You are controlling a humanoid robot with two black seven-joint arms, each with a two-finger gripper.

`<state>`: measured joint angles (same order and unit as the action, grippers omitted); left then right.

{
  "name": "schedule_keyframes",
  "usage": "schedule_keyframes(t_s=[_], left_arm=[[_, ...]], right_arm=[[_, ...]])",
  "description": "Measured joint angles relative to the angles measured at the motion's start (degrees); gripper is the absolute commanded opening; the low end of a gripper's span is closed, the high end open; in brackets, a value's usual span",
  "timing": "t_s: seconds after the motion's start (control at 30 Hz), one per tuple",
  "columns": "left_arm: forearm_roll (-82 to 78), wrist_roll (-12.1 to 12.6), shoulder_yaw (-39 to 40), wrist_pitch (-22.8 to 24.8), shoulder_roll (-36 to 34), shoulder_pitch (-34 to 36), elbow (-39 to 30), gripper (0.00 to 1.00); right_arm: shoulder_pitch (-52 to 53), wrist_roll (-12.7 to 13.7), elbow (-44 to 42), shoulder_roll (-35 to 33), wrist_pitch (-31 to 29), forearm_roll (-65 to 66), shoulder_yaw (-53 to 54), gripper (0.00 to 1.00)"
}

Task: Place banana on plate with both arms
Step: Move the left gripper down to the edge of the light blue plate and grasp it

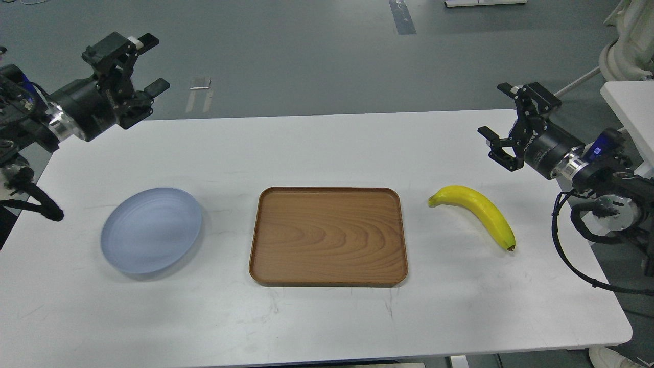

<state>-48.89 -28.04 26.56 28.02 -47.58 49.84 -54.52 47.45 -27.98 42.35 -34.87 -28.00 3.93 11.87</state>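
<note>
Two grippers hover with fingers spread, the left gripper (150, 64) far-left, the right gripper (499, 110) far-right. The banana (477, 208) lies right of the tray (328, 236); the plate (152, 231) sits left.

This looks like a robotics lab or test room rather than a home or kitchen. A plain white desk (327, 153) stands on a bare grey-green floor (306, 51) marked with strips of tape (402, 16), and two black jointed arms with exposed cables reach in from both sides. On the desk a plate (152, 231), a wooden tray (328, 236) and a banana (477, 209) lie spaced apart in a row, while pale equipment (626, 46) stands at the right edge.
</note>
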Motion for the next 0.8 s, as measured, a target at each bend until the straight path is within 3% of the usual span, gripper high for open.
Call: schedule_keyframes(t_s=[0.17,0.33,0.47,0.63,0.77,0.8], left_arm=[[-24.9,0.0,-1.7,-0.1,-5.6,-2.9,-4.3,0.98],[-41.3,0.0,-7.6,-7.2,-6.6,-7.2,-2.7,0.98],[-43.6,0.0,-13.0,-13.2,-5.7,-9.3,3.7,0.98],[-40.9,0.0,-14.9,-15.0,-4.4,-11.6,8.4,0.97],[-40.0,0.0,-15.2,-15.2,-3.1,-12.5,9.6,0.9],[-40.0,0.0,-15.2,-15.2,-2.8,-12.9,9.6,0.82]], right_arm=[[0.1,0.0,-0.4,0.9,0.0,0.1,0.0,0.99],[0.1,0.0,-0.4,0.9,0.0,0.1,0.0,0.99],[0.2,0.0,-0.3,0.9,0.0,0.1,0.0,0.99],[0.2,0.0,-0.3,0.9,0.0,0.1,0.0,0.99],[0.2,0.0,-0.3,0.8,0.0,0.2,0.0,0.99],[0.2,0.0,-0.3,0.8,0.0,0.2,0.0,0.99]])
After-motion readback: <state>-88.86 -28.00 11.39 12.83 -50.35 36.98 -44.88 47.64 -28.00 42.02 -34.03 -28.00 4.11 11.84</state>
